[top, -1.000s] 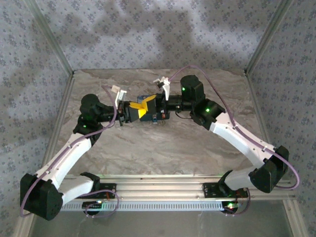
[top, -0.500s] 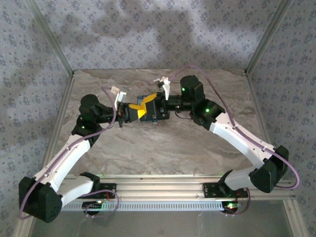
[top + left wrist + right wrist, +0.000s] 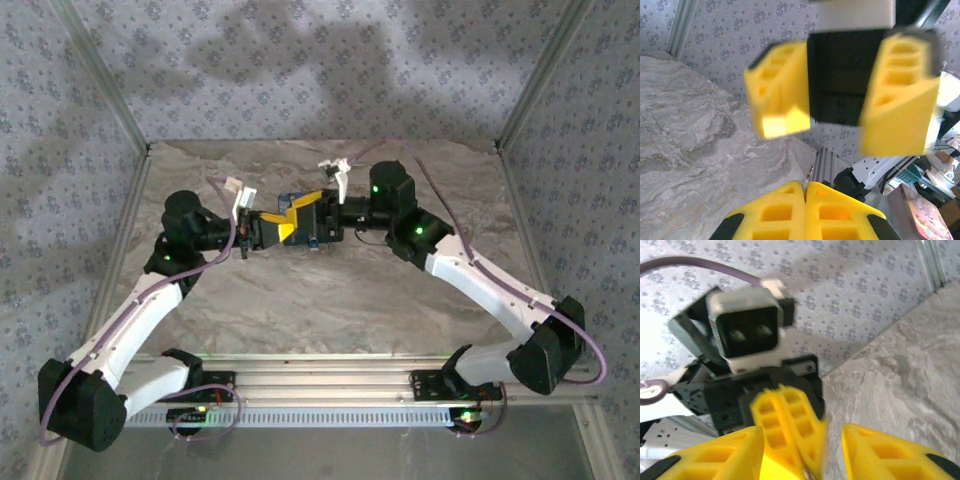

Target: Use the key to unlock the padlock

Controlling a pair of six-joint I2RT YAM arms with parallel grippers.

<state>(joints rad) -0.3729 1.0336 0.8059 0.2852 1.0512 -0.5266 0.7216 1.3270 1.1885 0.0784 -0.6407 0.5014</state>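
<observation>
Seen from above, two white robot arms reach in from either side and meet nose to nose over a marbled grey counter (image 3: 330, 300). The left hand (image 3: 805, 186) has its two yellow fingers (image 3: 775, 212) pressed tightly together. A thin metal sliver (image 3: 811, 172) sticks out from the seam at their tips. It is too small to tell whether this is the key or a part of the padlock.

The sliver's long axis runs straight on from the left fingers. It points away from that hand and toward the right hand (image 3: 840, 130), which faces it just ahead with its yellow fingers spread apart.

From the right wrist, the closed left fingers sit in the gap between the right hand's spread fingers. Whether they touch cannot be told. A blue box (image 3: 293, 201) lies beneath the meeting hands. The padlock itself cannot be made out, so its place and heading cannot be told.
</observation>
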